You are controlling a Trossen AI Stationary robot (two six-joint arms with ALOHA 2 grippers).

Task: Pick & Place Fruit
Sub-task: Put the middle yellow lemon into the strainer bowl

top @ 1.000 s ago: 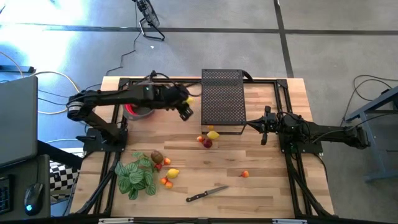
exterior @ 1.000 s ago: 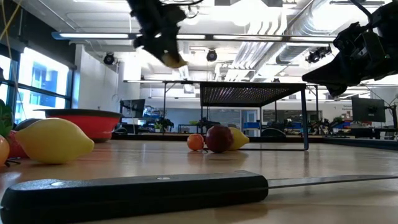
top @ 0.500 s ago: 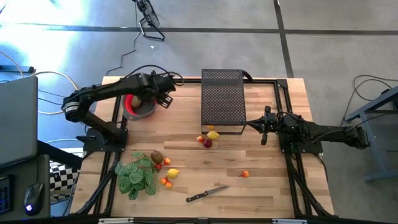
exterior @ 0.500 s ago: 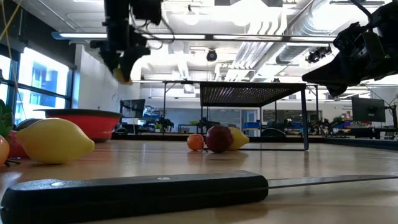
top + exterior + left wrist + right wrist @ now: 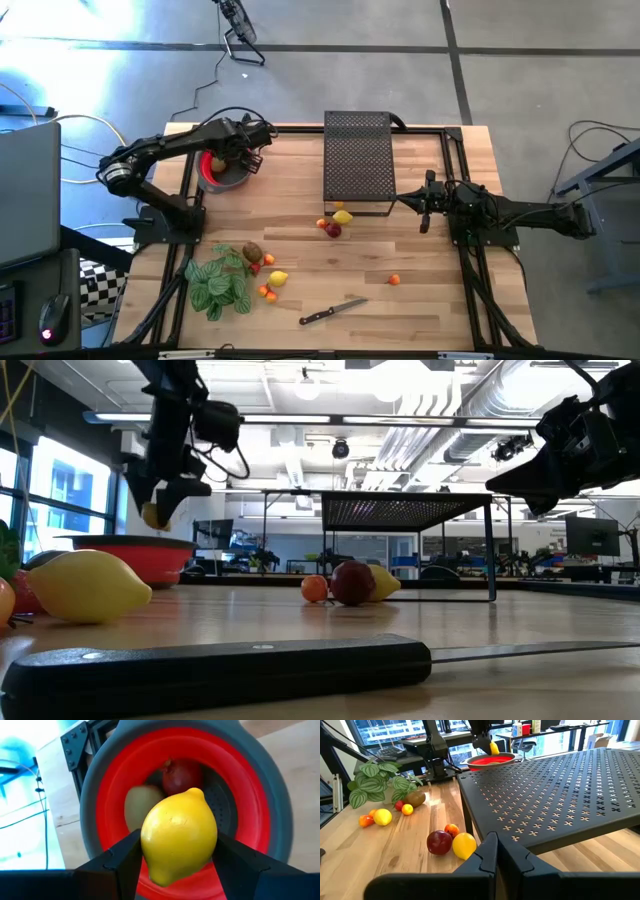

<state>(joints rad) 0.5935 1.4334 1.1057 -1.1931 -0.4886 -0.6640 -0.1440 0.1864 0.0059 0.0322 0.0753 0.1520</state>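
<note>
In the left wrist view the held lemon (image 5: 179, 836) hides much of the red bowl (image 5: 112, 795) and parts of the apple (image 5: 181, 774) and pale fruit (image 5: 136, 805) inside it. Seen from above, that lemon is hidden beneath the left claw (image 5: 248, 160) over the bowl.

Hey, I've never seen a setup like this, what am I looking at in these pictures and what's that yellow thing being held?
It is a robot with two arms at a wooden table. One picture looks down from above, one looks level across the tabletop, and two come from cameras on the wrists. The left gripper holds a lemon over a red bowl that already has fruit in it. The right gripper waits, shut, beside a black mesh rack. More fruit, a leafy plant and a knife lie on the table.
</note>
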